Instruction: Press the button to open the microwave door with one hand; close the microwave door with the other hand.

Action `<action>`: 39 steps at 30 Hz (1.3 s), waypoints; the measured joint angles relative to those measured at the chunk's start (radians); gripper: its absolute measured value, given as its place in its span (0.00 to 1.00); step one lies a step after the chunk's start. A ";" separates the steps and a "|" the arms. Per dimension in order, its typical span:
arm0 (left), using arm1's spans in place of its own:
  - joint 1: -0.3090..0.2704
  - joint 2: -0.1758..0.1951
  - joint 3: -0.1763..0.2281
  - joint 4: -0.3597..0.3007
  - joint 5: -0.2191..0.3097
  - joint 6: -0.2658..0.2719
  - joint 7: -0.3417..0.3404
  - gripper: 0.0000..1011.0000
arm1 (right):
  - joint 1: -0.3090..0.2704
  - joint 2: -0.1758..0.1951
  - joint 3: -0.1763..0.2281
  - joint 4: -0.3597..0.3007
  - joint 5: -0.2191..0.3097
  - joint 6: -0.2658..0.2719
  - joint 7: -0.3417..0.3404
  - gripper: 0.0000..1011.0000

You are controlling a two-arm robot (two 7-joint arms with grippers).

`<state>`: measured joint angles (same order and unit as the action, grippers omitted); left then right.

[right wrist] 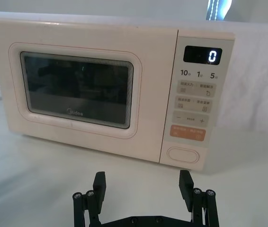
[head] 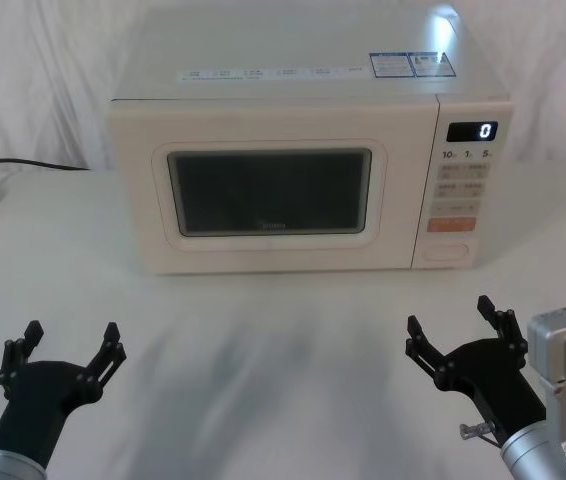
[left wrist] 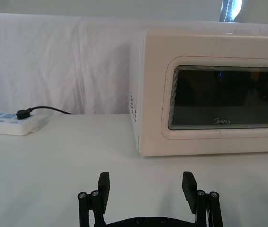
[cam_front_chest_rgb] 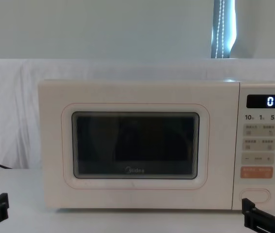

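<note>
The door (head: pixel 273 190) is seen shut, flush with the oven front, so the opening press is judged not yet made. The button (head: pixel 445 252) sits at the bottom of the control strip, under the orange key (head: pixel 450 225), with its long axis lying sideways along the panel. The right hand (head: pixel 453 335) is held low over the worktop (head: pixel 263 350), fingers spread wide and nothing gripped; from it the button lies nearly straight ahead and a little higher, with open worktop between them, as is also shown in the right wrist view, where the button (right wrist: pixel 183 154) stands just above the gap of the hand (right wrist: pixel 142 182). The left hand (head: pixel 71 343) is likewise spread wide and empty, and from it the button lies far across to the right, past the whole door. The right hand is therefore judged the nearer for the press. The door's hinged side is faced by the left hand (left wrist: pixel 146 183), which is judged better placed for the closing push.
</note>
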<state>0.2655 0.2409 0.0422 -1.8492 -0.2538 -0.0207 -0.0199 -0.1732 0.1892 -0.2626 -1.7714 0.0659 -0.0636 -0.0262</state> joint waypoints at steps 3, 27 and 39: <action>0.000 0.000 0.000 0.000 0.000 0.000 0.000 0.99 | 0.000 0.000 0.000 0.000 0.000 0.000 0.000 0.99; 0.000 0.000 0.000 0.000 0.000 0.000 0.000 0.99 | 0.000 0.000 0.000 0.000 0.000 0.000 0.000 0.53; 0.000 0.000 0.000 0.000 0.000 0.000 0.000 0.99 | 0.000 0.000 0.000 0.000 0.000 0.000 0.000 0.15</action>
<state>0.2655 0.2410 0.0422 -1.8492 -0.2538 -0.0207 -0.0199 -0.1732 0.1892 -0.2626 -1.7714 0.0659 -0.0636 -0.0261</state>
